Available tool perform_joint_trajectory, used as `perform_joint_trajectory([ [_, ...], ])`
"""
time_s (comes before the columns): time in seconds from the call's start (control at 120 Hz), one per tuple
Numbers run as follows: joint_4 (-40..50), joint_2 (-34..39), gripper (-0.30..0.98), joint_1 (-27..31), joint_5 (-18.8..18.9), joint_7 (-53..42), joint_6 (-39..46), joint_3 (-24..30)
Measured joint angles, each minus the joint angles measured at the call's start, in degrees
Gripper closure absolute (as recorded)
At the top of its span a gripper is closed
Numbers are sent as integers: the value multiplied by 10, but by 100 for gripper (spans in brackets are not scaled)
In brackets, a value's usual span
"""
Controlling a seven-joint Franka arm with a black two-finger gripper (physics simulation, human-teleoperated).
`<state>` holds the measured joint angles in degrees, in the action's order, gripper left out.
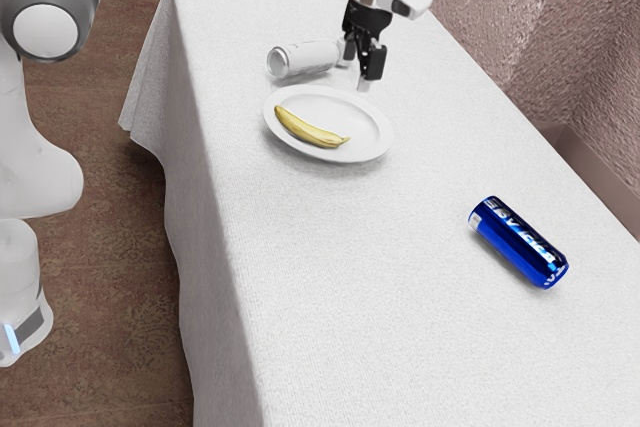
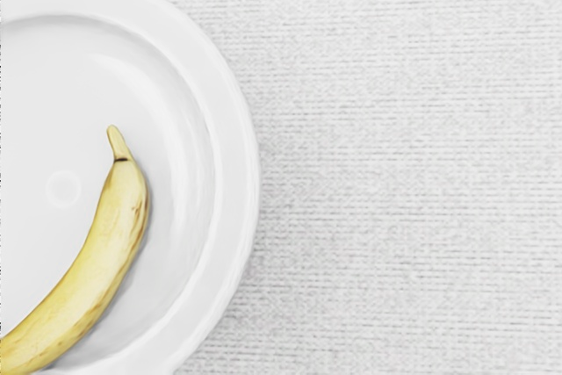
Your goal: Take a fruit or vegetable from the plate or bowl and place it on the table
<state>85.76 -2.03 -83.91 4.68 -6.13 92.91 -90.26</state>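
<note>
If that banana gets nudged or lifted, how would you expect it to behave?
The banana would probably slide or pivot more than roll, since it's curved and lies on a smooth-looking plate. It should hold its shape when lifted, as the peel looks whole and full, though a hard squeeze might bruise it.

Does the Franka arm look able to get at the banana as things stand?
Probably yes: the gripper hangs open near the plate, and nothing covers the banana. It would likely need to shift over and descend.
</note>
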Motion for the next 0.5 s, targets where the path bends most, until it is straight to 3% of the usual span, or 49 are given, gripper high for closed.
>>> perform_joint_trajectory([
  [0.258, -2, -1, 0, 12, 2, -7, 1, 1],
  [0.5, -62, -5, 0, 0, 13, -6, 2, -1],
])
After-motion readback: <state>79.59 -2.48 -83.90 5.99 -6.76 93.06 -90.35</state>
